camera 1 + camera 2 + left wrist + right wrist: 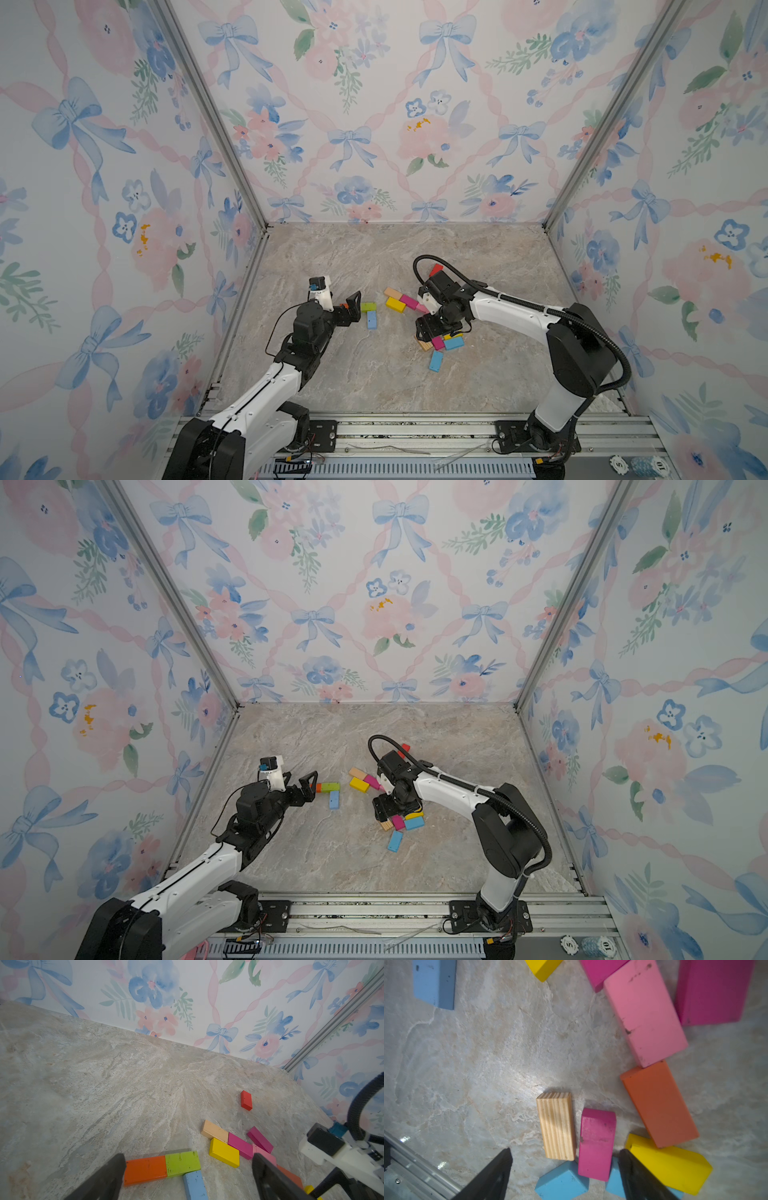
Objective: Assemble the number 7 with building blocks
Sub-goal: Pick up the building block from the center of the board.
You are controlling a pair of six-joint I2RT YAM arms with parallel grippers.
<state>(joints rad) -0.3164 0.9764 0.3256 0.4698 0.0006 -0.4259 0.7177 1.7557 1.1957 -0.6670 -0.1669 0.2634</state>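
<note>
On the left of a marble-patterned tabletop (374, 257), the left gripper (353, 308) is held well above the table with its claw spread wide and empty, just beside a short row of building blocks. There, an orange block (145, 1169) lies end to end with a lime green block (368, 306). A pale blue block (371, 320) touches the green one's right end and points back toward the robot. Near the middle, a peach block (392, 293), a magenta block (409, 301), a yellow block (395, 305) and a pink block (422, 308) lie flat, packed against one another. A red block (246, 1100) sits apart, farther back. To the right, the right gripper (564, 1150) points down over a second heap, its claw spread and pinching nothing. A plain wood block (556, 1126) and a second magenta block (597, 1144) lie side by side, their near ends between its fingers. A second yellow block (675, 1167) lies just outside one finger, and a sky blue block (435, 360) lies nearest the robot.
</note>
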